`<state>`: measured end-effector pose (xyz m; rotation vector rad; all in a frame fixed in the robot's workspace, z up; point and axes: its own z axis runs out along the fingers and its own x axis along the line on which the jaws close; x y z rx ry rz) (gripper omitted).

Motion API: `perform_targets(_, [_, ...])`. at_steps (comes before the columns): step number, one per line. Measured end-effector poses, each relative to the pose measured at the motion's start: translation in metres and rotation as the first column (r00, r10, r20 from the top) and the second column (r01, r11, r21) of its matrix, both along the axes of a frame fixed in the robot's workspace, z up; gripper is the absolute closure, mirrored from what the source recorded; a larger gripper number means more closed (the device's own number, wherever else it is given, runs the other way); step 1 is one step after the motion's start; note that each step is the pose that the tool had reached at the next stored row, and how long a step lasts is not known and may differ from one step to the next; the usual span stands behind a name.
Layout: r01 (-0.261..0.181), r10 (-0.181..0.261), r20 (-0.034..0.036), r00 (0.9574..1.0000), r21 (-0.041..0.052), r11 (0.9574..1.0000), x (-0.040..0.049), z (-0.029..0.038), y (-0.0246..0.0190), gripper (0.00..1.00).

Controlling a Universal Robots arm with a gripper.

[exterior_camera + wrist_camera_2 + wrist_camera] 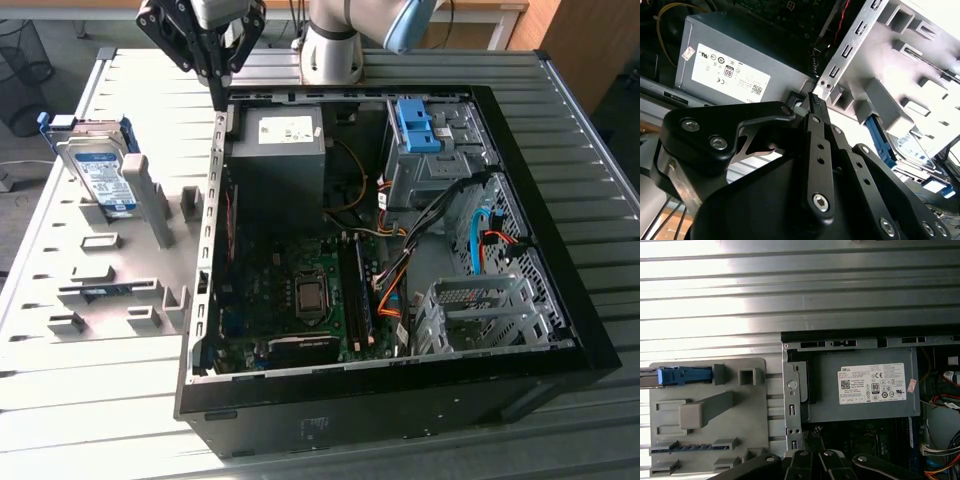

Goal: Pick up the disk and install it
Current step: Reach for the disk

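Gripper [218, 95] was pinched closed and empty above the far corner of the case [400, 400]; the disk [100, 172] stood well apart in the grey rack [100, 290] at the exterior view's left. Risk judged: descending from there could strike the case wall.

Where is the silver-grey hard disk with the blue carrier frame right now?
The silver-grey disk stands tilted in the grey holder rack at the exterior view's left, outside the open black computer case.
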<state>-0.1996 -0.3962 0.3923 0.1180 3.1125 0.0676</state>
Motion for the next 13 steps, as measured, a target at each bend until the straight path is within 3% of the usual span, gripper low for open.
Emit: perform_targets(13, [0.000,0.000,0.0000,1.0000,0.0000,1.0000,-0.0086,-0.0001,0.0001,0.89])
